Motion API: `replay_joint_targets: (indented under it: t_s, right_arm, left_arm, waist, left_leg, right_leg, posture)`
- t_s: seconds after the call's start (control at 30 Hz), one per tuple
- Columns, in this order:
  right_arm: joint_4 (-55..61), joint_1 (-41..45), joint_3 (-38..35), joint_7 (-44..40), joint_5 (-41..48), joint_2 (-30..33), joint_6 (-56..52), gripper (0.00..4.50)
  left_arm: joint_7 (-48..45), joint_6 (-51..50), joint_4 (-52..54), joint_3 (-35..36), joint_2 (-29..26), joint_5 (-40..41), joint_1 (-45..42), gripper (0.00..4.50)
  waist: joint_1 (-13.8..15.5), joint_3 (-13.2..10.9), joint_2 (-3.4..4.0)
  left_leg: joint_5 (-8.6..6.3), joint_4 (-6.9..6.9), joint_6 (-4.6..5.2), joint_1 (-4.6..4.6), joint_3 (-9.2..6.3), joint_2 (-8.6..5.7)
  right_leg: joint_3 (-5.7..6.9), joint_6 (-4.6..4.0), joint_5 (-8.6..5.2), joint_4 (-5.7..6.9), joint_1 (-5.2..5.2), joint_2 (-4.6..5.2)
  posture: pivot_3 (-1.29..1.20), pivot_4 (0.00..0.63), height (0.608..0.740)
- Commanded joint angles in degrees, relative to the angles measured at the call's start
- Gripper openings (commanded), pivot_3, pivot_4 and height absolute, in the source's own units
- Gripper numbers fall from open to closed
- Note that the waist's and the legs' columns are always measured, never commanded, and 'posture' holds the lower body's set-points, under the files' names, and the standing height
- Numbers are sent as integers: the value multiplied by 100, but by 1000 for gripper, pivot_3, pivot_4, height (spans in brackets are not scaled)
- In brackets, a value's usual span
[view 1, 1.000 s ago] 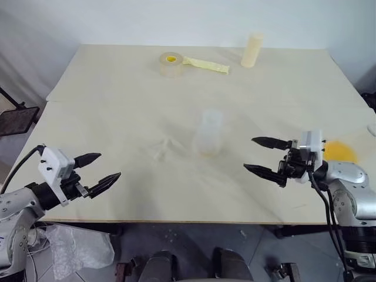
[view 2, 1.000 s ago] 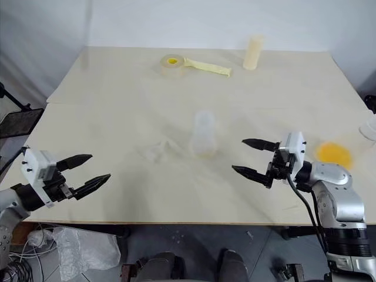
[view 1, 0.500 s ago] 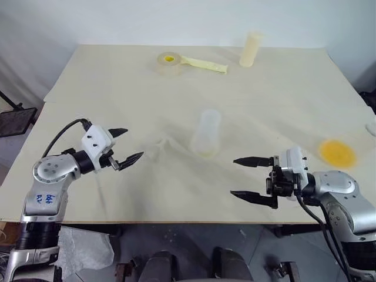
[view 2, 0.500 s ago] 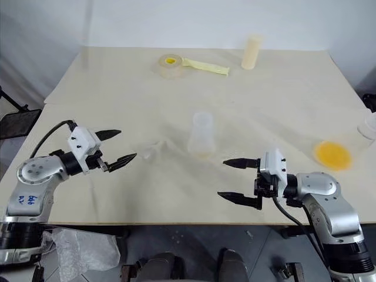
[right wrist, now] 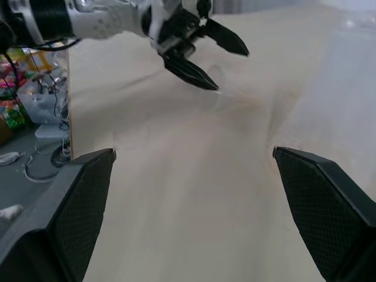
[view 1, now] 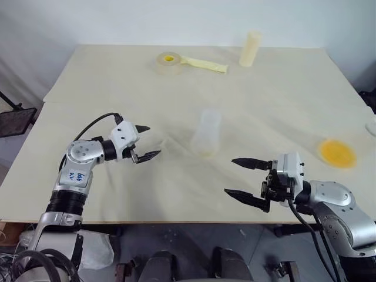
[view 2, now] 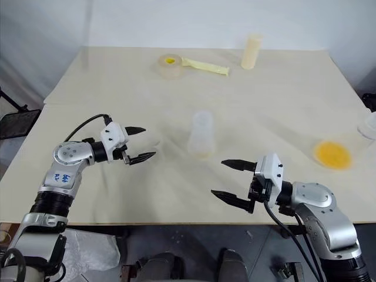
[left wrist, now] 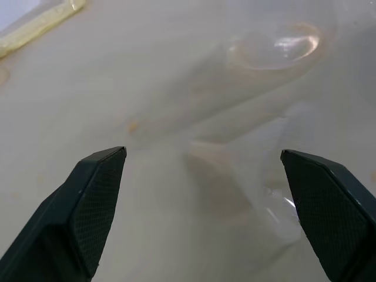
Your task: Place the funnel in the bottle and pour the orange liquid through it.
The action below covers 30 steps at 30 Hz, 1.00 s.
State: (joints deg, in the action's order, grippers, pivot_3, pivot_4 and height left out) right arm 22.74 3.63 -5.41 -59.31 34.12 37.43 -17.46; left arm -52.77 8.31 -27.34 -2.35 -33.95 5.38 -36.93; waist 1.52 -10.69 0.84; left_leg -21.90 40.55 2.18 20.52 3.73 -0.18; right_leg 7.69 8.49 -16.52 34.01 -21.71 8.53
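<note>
The clear bottle [view 1: 207, 132] stands upright at the table's middle. Just left of it the small clear funnel [left wrist: 235, 188] lies on the tabletop, faint against the surface. My left gripper [view 1: 154, 140] is open and level, its fingertips on either side of the near end of the funnel, not touching it. The orange liquid [view 1: 336, 153] shows as a yellow-orange disc at the right side of the table; I cannot make out its container. My right gripper [view 1: 229, 176] hangs open near the front edge, pointing left, with nothing between its fingers.
A tape roll with a yellow core [view 1: 168, 61] and a yellow strip [view 1: 205, 63] lie at the back. A cream cylinder [view 1: 251, 49] stands to their right. A clear cup [view 2: 369, 126] sits at the right edge. The table [view 1: 176, 200] ends just in front of my right gripper.
My left arm has swung in from the front left corner, forward and to the right, up to the funnel. My right gripper has drawn back towards the front edge and a little left.
</note>
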Motion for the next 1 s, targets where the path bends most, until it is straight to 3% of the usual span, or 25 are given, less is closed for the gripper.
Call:
replay_joint_targets:
  t_s: [0.03,0.37,0.4,0.7,0.87,1.0]
  right_arm:
    - [175,-123,-210,-83,205,-111,272,4500]
    - [-57,-180,-280,-247,240,-202,620,4500]
    - [-68,-155,-290,-247,255,-207,625,4500]
    - [-147,160,-393,-256,402,-227,621,4500]
    - [-211,233,-456,-241,403,-191,628,4500]
    - [-292,405,-588,-222,471,-134,594,4500]
  left_arm:
    - [-60,270,-291,-47,68,-79,-228,3570]
    - [-287,436,-673,-71,96,-104,-465,187]
    - [-314,413,-659,-57,89,-87,-476,42]
    - [-643,-144,-189,163,-91,252,-661,42]
    - [-912,-1116,479,474,-210,887,-862,42]
    - [-869,-2399,824,723,-270,1443,-1532,42]
  waist:
    - [2,0,-2]
    - [-10,-1,-3]
    - [-8,-1,-3]
    - [-12,-1,-3]
    - [-5,-1,-4]
    - [-1,-4,-8]
  left_leg:
    - [0,0,1,2,2,-1]
    - [1,0,1,2,1,1]
    - [1,1,1,2,1,1]
    - [1,1,1,2,-1,1]
    - [1,1,1,2,-6,2]
    - [1,13,2,10,-14,3]
  right_leg:
    - [1,0,0,0,1,0]
    - [2,0,0,0,0,0]
    - [2,0,0,0,0,0]
    - [3,0,0,0,0,0]
    - [2,0,0,1,0,0]
    - [4,0,0,2,0,0]
  posture:
    - [0,150,740]
    - [0,150,740]
    - [0,150,740]
    - [0,150,740]
    - [0,150,740]
    - [0,150,740]
